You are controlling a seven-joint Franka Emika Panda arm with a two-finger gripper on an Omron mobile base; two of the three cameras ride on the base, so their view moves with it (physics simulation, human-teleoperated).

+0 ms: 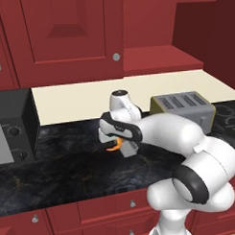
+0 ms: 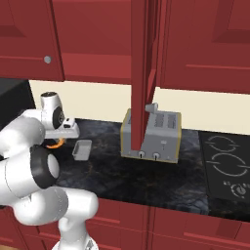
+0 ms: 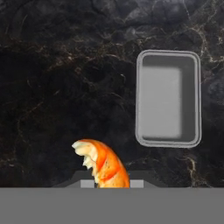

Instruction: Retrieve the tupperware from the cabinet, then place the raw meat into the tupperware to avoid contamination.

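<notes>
My gripper (image 3: 109,183) is shut on the raw meat (image 3: 103,164), an orange curled crescent with a paler tip, and holds it above the black counter. The tupperware (image 3: 168,103), a small grey open box, stands empty on the counter to the right of the meat in the hand view. In the right base view the raw meat (image 2: 56,143) hangs under the gripper (image 2: 57,141), just left of the tupperware (image 2: 82,149). From the left base the raw meat (image 1: 114,146) shows under the hand. The cabinet (image 1: 160,58) stands open, its red shelf bare.
A big silver toaster (image 2: 152,134) stands on the counter right of the tupperware. The open cabinet door (image 2: 144,73) hangs edge-on above it. A black microwave (image 1: 12,128) sits at the far left and a cooktop (image 2: 227,163) at the right.
</notes>
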